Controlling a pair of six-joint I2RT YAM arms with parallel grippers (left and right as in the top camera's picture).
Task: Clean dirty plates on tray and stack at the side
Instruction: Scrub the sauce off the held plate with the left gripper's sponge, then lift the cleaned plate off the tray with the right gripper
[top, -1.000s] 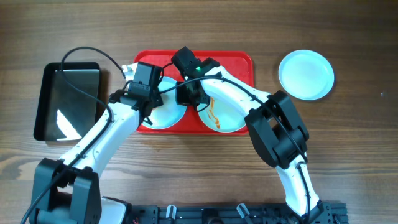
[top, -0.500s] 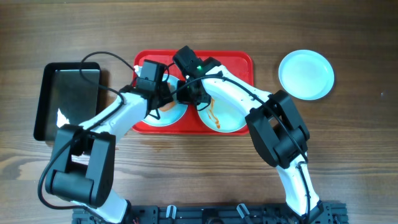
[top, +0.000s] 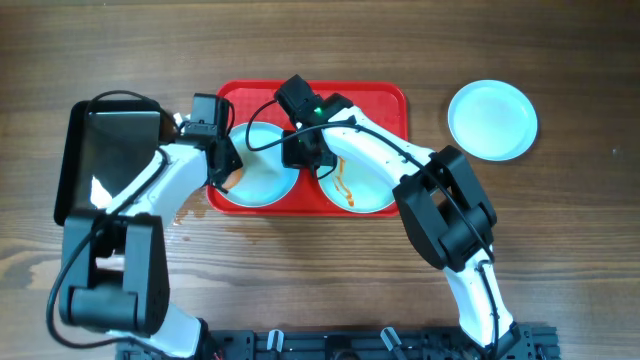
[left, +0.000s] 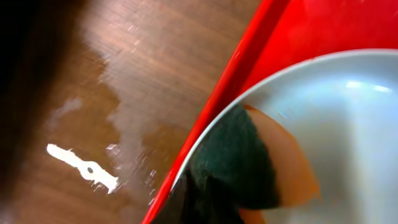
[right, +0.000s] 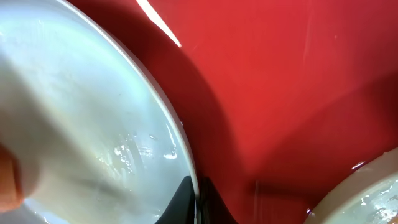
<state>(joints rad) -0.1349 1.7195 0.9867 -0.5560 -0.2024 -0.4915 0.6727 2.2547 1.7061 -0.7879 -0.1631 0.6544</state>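
My right fingers (right: 186, 198) pinch the plate (right: 74, 106) steady; my left fingers (left: 198, 205), clenched on the sponge (left: 249, 155), should scrub inward

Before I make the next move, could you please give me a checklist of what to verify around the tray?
1. Grip: right hand pinches the left plate rim: ok.
2. Tool: left hand holds the sponge at that plate's rim: ok.
3. That plate free of sauce: cannot tell; the arms hide part of it.
4. The right plate clean: not ok; an orange smear crosses it.
5. The third plate off the tray, at the side: ok.
6. The table dry: not ok; wet patch left of the tray.
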